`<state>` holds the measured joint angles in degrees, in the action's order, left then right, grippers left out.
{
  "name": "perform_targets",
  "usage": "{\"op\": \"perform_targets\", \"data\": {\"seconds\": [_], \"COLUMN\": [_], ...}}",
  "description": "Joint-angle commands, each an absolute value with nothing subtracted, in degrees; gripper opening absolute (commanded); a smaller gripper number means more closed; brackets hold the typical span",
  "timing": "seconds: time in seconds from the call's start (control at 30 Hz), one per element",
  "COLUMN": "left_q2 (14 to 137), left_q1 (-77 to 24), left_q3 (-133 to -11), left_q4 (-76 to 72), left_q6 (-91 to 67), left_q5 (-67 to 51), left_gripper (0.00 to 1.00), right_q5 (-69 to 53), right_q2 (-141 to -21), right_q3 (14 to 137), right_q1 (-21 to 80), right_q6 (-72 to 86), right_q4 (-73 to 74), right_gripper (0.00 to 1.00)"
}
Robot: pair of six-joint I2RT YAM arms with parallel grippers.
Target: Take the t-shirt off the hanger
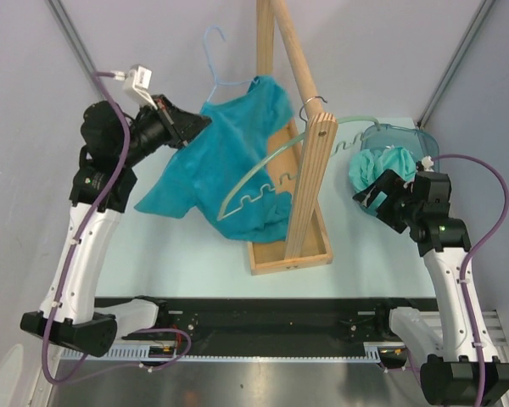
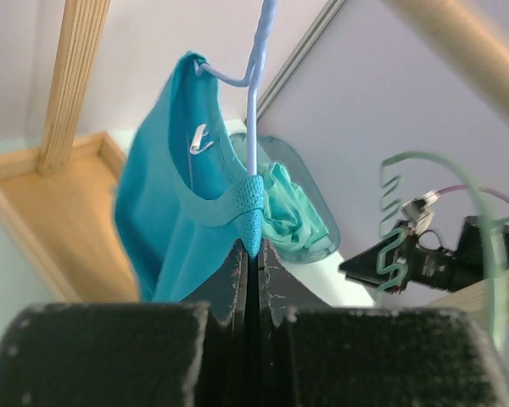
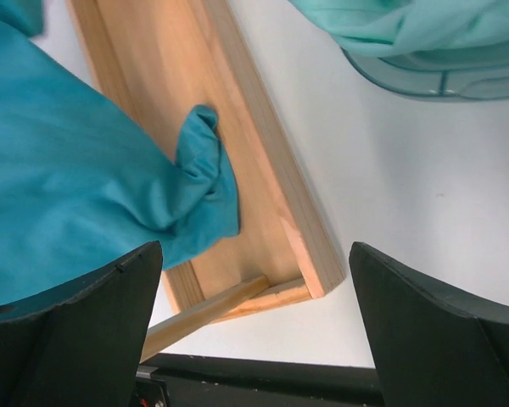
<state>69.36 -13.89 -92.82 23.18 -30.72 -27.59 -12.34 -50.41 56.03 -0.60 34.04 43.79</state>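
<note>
A teal-blue t-shirt (image 1: 229,161) hangs on a light blue wire hanger (image 1: 214,64), its hem draped into the wooden rack's base. My left gripper (image 1: 193,127) is raised at the shirt's left shoulder. In the left wrist view the left gripper (image 2: 253,254) is shut on the shirt's collar (image 2: 251,203), where the hanger wire (image 2: 253,110) enters the fabric. My right gripper (image 1: 375,193) is open and empty, right of the rack. In the right wrist view the right gripper (image 3: 254,254) hovers over the rack's corner, with a fold of the shirt (image 3: 68,170) to its left.
A wooden rack (image 1: 310,170) with a tray base (image 1: 288,254) stands mid-table. An empty pale green hanger (image 1: 254,182) hangs from its rail. A translucent bin (image 1: 403,140) with a mint-green cloth (image 1: 377,165) sits at the right, beside my right gripper.
</note>
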Motion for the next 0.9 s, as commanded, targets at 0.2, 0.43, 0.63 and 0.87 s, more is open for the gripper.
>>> {"op": "perform_targets", "data": {"seconds": [0.2, 0.43, 0.63, 0.87], "left_q2": [69.26, 69.61, 71.54, 75.49], "left_q1": [-12.74, -17.39, -26.97, -31.64], "left_q3": [-66.90, -52.66, -46.95, -43.95], "left_q4": [10.11, 1.32, -8.86, -14.15], "left_q6": [-37.96, -39.81, -42.79, -45.79], "left_q5": [-38.13, -41.83, -45.95, -49.92], "left_gripper": [0.00, 0.00, 0.00, 0.00], "right_q5": [-18.36, -22.23, -23.91, -17.94], "right_q2": [-46.06, -44.48, -45.61, -44.04], "right_q3": [50.20, 46.15, 43.77, 41.40], "right_q1": [-0.18, 2.63, 7.98, 13.18], "right_q6": [34.80, 35.24, 35.95, 34.80], "right_q4": [33.32, 26.99, 17.77, 10.29], "right_gripper": [0.96, 0.94, 0.92, 0.91]}}
